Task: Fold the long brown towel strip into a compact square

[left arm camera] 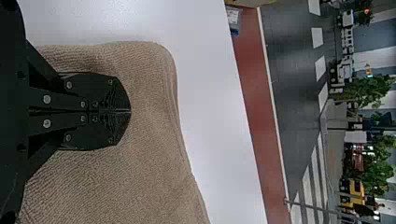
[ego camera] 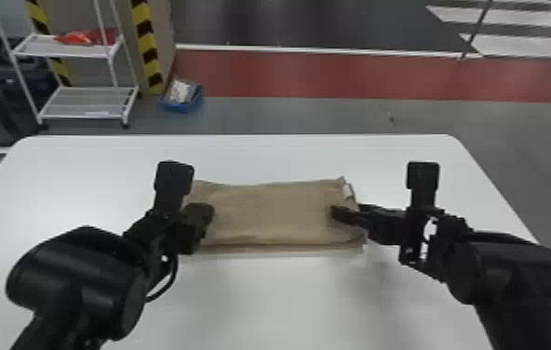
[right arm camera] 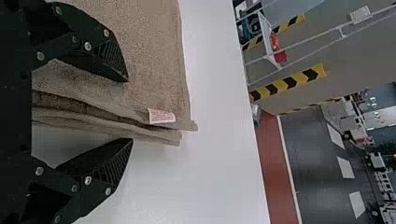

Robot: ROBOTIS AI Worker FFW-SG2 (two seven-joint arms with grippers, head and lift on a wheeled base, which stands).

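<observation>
Your left end effector (left arm camera: 130, 112) is closed over brown towel (ego camera: 270, 212), likely to steady it. Your right end effector (right arm camera: 130, 110) gapes astride its layered end, probably so you can pinch whole stack for folding. Towel lies on counter (ego camera: 265, 298) between both.

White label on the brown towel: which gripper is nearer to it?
The right one. The right gripper is open at the towel's right end, close to the label; the left gripper is over the left end, much farther away.
</observation>
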